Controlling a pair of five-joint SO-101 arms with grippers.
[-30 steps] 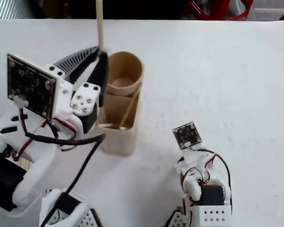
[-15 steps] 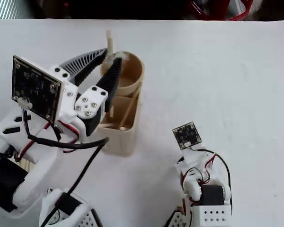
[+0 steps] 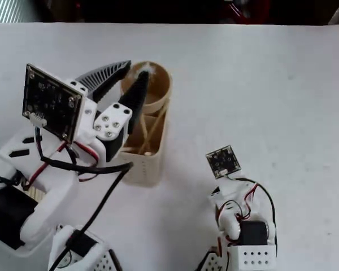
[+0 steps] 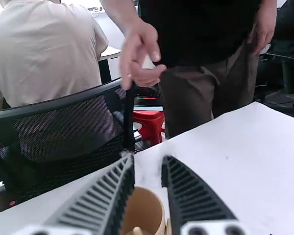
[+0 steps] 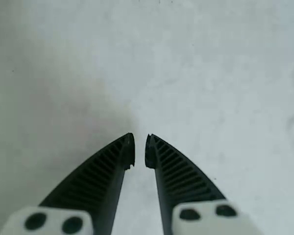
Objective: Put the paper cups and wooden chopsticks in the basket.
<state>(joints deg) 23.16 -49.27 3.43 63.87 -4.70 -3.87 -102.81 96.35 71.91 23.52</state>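
Note:
A tan basket [image 3: 141, 166] stands left of the table's middle. A paper cup [image 3: 156, 90] sits in its far end, and wooden chopsticks [image 3: 149, 133] lean inside the near part. My left gripper [image 3: 134, 69] hovers over the cup and the basket's far end, open, with nothing between its black fingers [image 3: 104, 73]. In the left wrist view the left gripper [image 4: 146, 159] hangs above the cup [image 4: 148, 211], with a chopstick tip [image 4: 135, 230] beside it. My right gripper [image 5: 139, 147] is shut, pointing down at bare table. The right arm [image 3: 241, 226] sits folded near the front edge.
The white table [image 3: 260, 84] stretches wide to the right of the basket. A black mesh chair [image 4: 63, 132] and a red stool [image 4: 149, 122] stand beyond the table's far edge. Cables [image 3: 96, 203] trail from the left arm near the front.
One second ago the left gripper held a chopstick upright above the basket. It lowered and opened, and the chopstick dropped into the basket. The right arm stayed still.

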